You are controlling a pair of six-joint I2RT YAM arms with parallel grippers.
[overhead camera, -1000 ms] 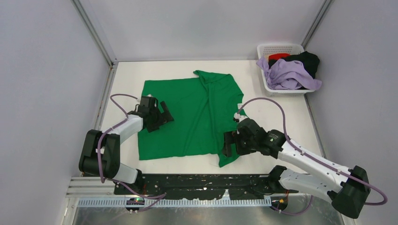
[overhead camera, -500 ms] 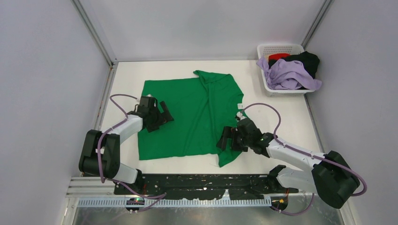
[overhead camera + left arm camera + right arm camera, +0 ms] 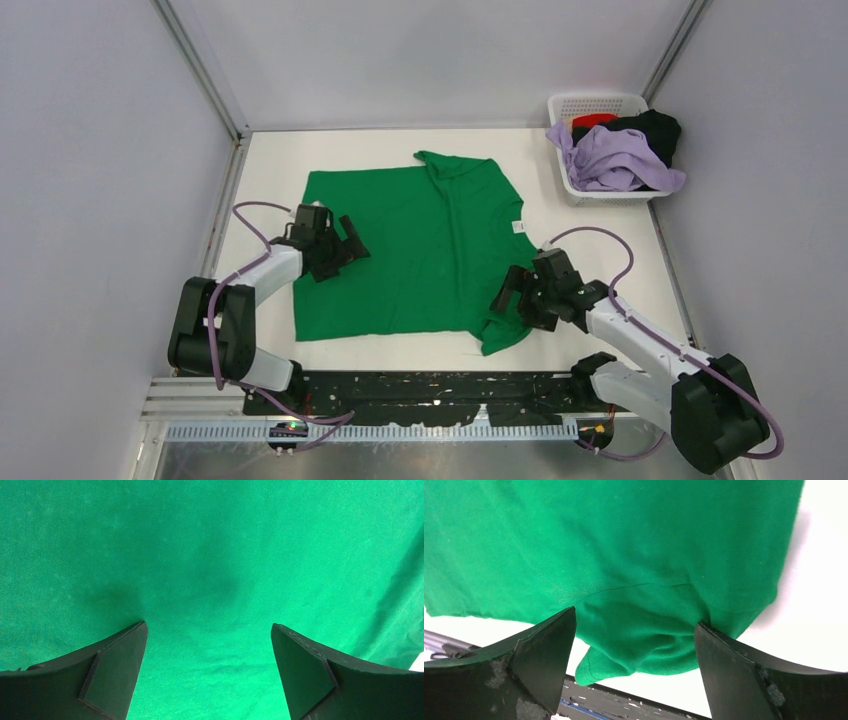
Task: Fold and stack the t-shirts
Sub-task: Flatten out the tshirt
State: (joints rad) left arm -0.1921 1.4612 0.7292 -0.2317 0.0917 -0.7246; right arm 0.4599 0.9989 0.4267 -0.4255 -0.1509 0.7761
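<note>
shirt: green, spread flat mid-surface for folding | left tool: jaws wide, empty, low over left side, likely to pin cloth | right tool: jaws wide, empty, straddling bunched sleeve, likely to straighten it

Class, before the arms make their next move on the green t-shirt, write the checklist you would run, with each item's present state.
1. Left pincer open above green t-shirt: ok.
2. Right pincer open: ok.
3. T-shirt lying flat: not ok, near right corner bunched.
4. Bunched corner between right pincer's fingers: ok.
5. Left pincer touching cloth: cannot tell.
6. Lavender shirt in white basket, clear of green t-shirt: ok.
</note>
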